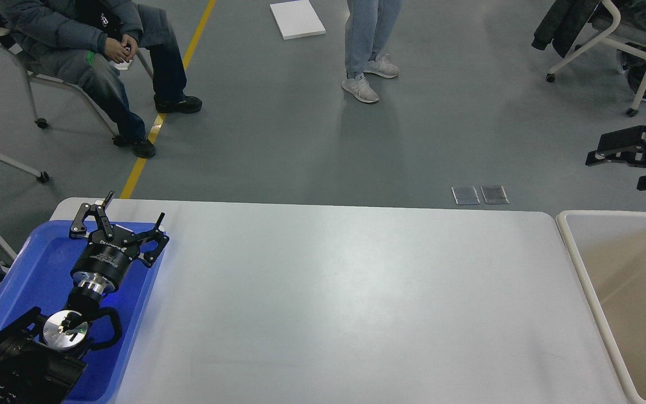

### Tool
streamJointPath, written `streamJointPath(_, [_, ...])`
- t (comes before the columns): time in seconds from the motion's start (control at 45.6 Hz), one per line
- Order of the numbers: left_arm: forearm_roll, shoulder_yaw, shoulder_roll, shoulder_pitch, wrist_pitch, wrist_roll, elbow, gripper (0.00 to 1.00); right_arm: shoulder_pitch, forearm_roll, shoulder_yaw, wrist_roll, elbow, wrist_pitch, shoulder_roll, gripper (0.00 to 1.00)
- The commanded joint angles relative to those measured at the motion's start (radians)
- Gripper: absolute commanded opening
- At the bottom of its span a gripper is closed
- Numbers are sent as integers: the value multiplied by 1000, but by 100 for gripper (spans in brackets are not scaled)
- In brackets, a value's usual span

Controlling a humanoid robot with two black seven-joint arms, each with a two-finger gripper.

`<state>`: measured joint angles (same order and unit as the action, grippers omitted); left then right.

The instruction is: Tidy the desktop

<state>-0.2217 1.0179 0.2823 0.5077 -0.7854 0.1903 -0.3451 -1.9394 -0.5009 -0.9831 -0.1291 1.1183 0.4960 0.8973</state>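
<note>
The desktop [345, 303] is a wide white-grey tabletop with nothing lying on its bare surface. My left gripper [136, 205] is open and empty, hanging over the far right corner of the blue tray [31, 280] at the table's left end. My right gripper [617, 168] comes in from the right edge, open and empty. It is raised beyond the far rim of the beige bin [572, 247], seen against the floor.
The beige bin stands against the table's right end. A seated person [93, 62] and a standing person [365, 50] are on the floor beyond the table. Wheeled chairs [609, 39] stand at the far right and far left.
</note>
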Motion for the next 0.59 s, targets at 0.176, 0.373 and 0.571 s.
streamJointPath(0.176, [1, 1, 0, 0, 0, 1, 0, 100, -16, -51, 18, 0, 77, 1, -32, 99])
streamJointPath(0.373, [-1, 1, 0, 0, 0, 1, 1, 100, 92, -30, 228, -6, 84, -14, 17, 99])
streamJointPath(0.571, [-1, 1, 0, 0, 0, 1, 0, 100, 407, -7, 775, -4, 78, -16, 80, 99])
